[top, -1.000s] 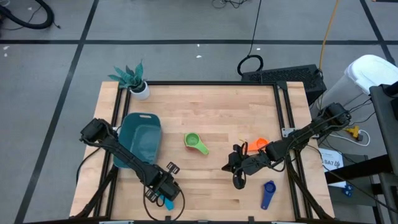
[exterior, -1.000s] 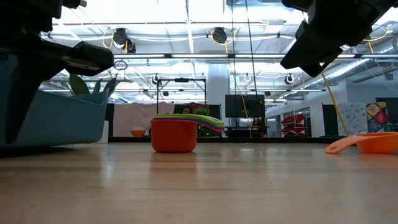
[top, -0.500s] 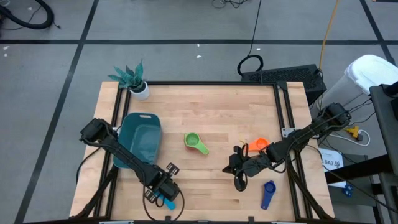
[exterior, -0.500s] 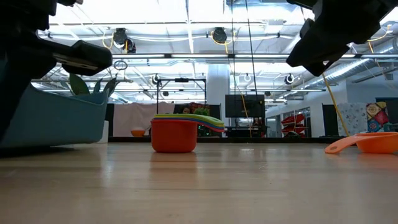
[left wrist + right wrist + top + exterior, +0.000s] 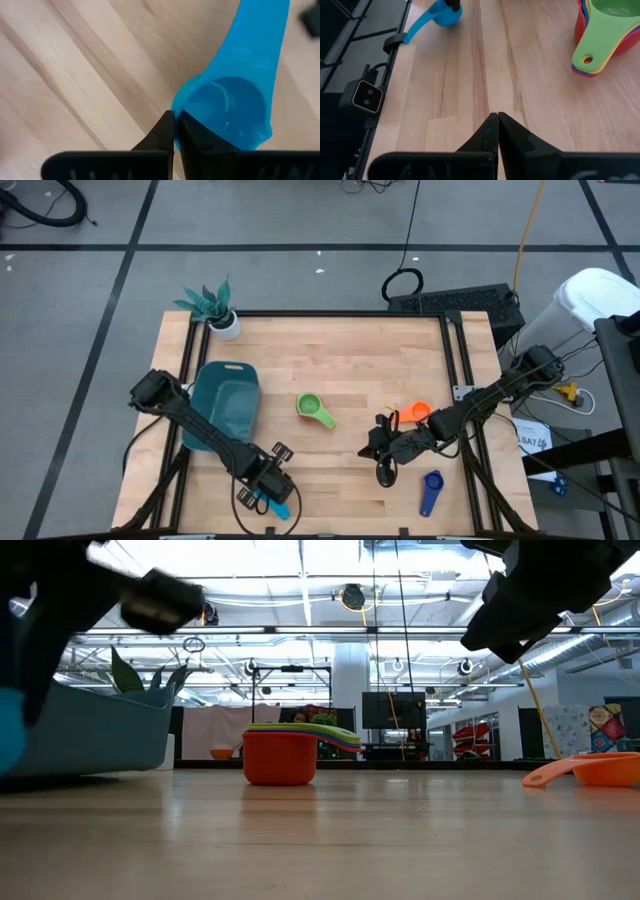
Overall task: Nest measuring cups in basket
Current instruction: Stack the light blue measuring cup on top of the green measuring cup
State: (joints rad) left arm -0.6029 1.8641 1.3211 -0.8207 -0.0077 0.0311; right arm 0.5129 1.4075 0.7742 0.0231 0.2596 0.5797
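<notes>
Left gripper [image 5: 272, 502] at lower left pinches the light-blue plastic measuring cup's [image 5: 235, 107] rim; right gripper [image 5: 384, 470] closed, empty.

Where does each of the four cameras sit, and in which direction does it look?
High view: above the table, looking straight down; both arms show.
Low view: at table-top height, looking level past the nested cups; dark arm parts hang from above.
Left wrist view: on the left arm, over the light blue cup, behind the left gripper.
Right wrist view: on the right arm, behind the shut right gripper.
Shared: the right wrist, high and low views all show the nested cups.
</notes>
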